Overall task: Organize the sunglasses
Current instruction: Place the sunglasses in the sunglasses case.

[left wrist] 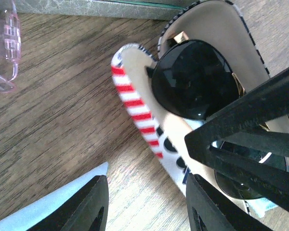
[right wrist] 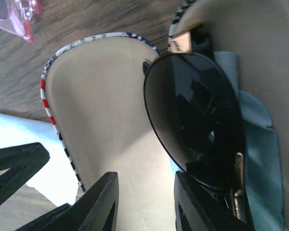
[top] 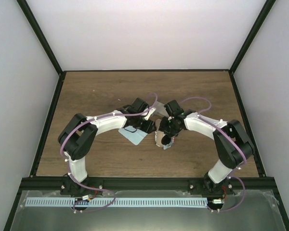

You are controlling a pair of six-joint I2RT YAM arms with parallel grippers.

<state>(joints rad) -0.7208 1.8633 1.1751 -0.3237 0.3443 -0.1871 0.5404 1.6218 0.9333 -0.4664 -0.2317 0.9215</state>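
Left of the open striped case [left wrist: 135, 103] and well apart from it, the pink-tinted sunglasses [left wrist: 4, 45] lie on the wooden table [left wrist: 62, 120], with a light blue cloth [left wrist: 48, 209] nearer the case. My left pincer [left wrist: 147, 182] hangs half open at the case's striped rim, clamping nothing. Inside the case the dark sunglasses [right wrist: 195, 120] rest on a grey-blue cloth [right wrist: 262, 144]. My right pincer [right wrist: 145, 177] is narrowly parted over the case's cream lining, empty.

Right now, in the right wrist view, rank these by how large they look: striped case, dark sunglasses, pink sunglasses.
1. striped case, filling most of the frame.
2. dark sunglasses, lying in the case.
3. pink sunglasses, only a corner in view, so its real size is unsure.
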